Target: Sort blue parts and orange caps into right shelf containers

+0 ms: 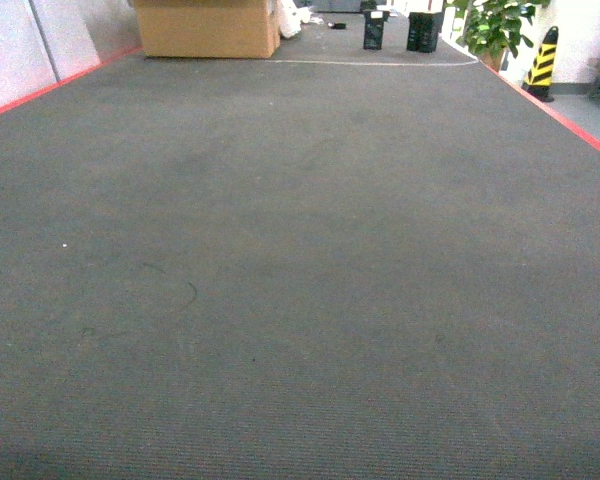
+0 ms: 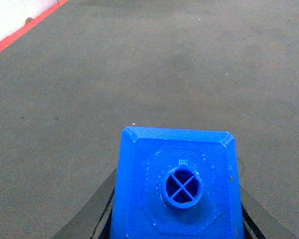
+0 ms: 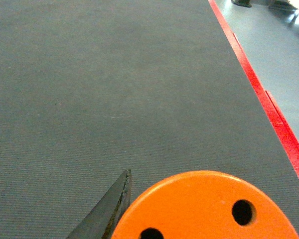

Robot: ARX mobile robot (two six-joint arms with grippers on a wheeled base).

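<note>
Forward head view, close wrist views, shared carpet (image 1: 300,280).

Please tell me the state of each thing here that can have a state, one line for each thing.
blue part: held in the left gripper, stud end toward the camera
orange cap: held in the right gripper, holed flat top toward the camera
cardboard box: standing on the carpet, far ahead

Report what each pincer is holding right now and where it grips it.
The left pincer holds a blue block by its two sides, stud end toward the camera. The right pincer holds an orange cap; one finger meets its left side, the other is out of view.
</note>
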